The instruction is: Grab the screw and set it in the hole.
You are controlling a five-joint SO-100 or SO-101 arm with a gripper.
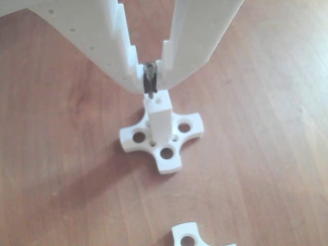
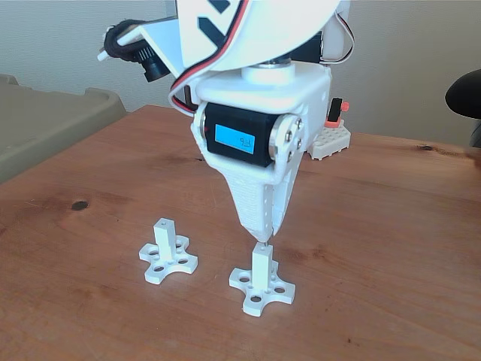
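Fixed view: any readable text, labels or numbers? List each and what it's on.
Blue label on the black servo: light marks, too blurred to read.
Black pattern on the white arm shell: a graphic fragment, no legible letters.
White posts, bases and wooden table: no text.

The screw [image 1: 150, 81] is thin, dark grey and has a small shiny head; in the other view it stands nearly upright, head up, pinched between two white fingertips, and its lower end meets the top of a white square post. The hole [image 1: 165, 101] is a small round opening in that post's flat top face, just to the right of the screw's tip in this view. In the fixed view the screw is too small to make out.
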